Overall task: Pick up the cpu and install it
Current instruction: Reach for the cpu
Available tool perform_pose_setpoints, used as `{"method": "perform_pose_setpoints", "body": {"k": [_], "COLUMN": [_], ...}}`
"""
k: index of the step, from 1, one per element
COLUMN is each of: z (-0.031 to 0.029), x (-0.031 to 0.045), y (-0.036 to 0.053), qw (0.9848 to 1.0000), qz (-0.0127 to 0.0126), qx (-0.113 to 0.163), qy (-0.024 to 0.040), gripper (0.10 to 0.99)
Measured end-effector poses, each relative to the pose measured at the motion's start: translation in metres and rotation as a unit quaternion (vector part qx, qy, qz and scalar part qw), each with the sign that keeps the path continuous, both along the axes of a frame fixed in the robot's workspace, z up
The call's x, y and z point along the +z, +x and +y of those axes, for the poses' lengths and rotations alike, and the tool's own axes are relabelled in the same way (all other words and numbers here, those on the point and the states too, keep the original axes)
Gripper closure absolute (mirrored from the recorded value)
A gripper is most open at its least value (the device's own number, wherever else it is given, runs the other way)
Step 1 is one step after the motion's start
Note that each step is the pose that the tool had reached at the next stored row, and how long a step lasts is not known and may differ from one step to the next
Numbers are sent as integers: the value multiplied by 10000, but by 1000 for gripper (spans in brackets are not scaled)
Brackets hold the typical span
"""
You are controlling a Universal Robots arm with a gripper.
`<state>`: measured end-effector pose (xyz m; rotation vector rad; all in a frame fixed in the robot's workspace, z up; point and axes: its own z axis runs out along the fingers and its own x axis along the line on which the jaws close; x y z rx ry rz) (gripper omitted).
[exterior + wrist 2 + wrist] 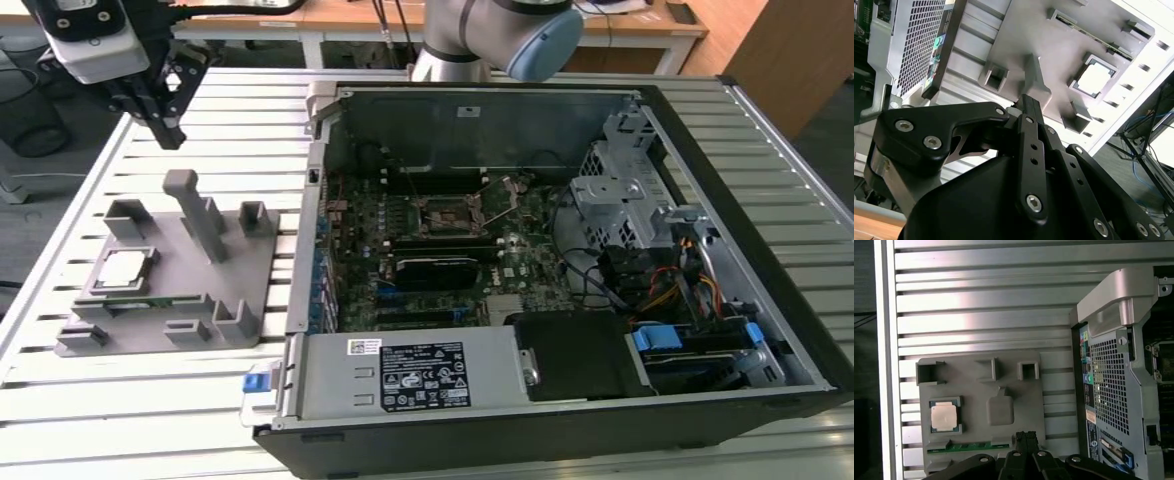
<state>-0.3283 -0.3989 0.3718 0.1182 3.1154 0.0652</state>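
While the cpu (944,416) lay in its grey fixture (974,390), we judged pick-up unstarted: the gripper (168,138) hung clenched, empty, needing its jaws parted.

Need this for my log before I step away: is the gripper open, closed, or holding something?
Gripper: closed, holding nothing. The cpu lies in the grey tray.

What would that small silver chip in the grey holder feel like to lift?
The cpu looks flat with a metal top, so probably stiff. Small and thin, it is likely light. It lies flat in the grey holder, so it should not roll; its smooth top may be slippery.
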Motion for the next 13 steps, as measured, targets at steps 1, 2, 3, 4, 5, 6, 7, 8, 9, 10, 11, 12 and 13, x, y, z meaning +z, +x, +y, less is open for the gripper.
{"method": "perform_pose_setpoints", "body": {"k": [1,2,3,4,5,6,7,8,9,10,11,12,13], "z": [0,0,0,0,0,0,0,0,0,0,0,0,0], "x": [-1,-2,-2,-4,-5,-6,-7,-8,-9,-11,-12,-12,-14], "y": [-15,-29,-44,-58,-74,-89,-104,-119,-134,-149,-165,-180,-195], "qw": [10000,10000,10000,10000,10000,10000,10000,10000,10000,10000,10000,10000,10000], "qz": [0,0,0,0,0,0,0,0,0,0,0,0,0], "qx": [0,1,0,0,0,0,0,0,0,0,0,0,0], "qy": [0,0,-1,0,0,0,0,-1,0,0,0,0,0], "gripper": [980,980,980,980,980,980,980,980,980,980,980,980,980]}}
